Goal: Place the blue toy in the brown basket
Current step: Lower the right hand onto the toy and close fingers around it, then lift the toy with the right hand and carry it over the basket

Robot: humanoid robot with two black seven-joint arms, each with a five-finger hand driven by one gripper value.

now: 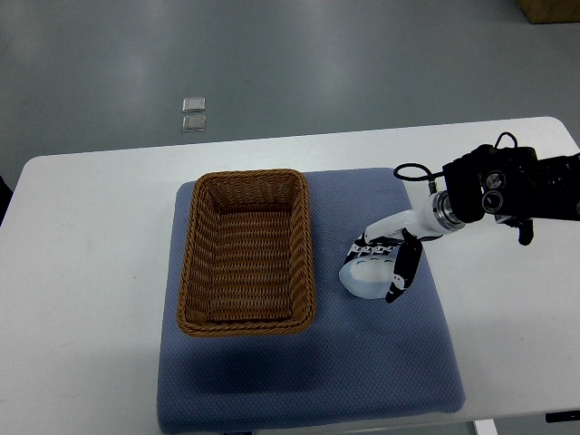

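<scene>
Mat: your blue-grey mat [299,381] fills the near part of the white table [91,272], and everything that matters sits on it.
Basket: you've got the brown wicker basket [246,322] on the mat's left half, long side running away from you, nothing inside it that shows.
Toy: look just right of the basket, a pale blue rounded toy [361,279] sits low on the mat, apart from the basket's rim.
Right hand: your right hand [385,263] comes in from the right edge, white palm over the toy, dark fingers [403,272] curled down its far side. It reads as wrapped around the toy, though you can't tell how firm the grip is.
Left hand: nowhere in shot.
Lift: you can't tell if the toy has cleared the mat; it looks to be resting or barely off it.
Progress: early going, by the look of it. The grasp seems made, and the carry left over the rim and the release are all yet to do.
Floor: two small grey squares [194,115] beyond the table, no concern of yours.
</scene>
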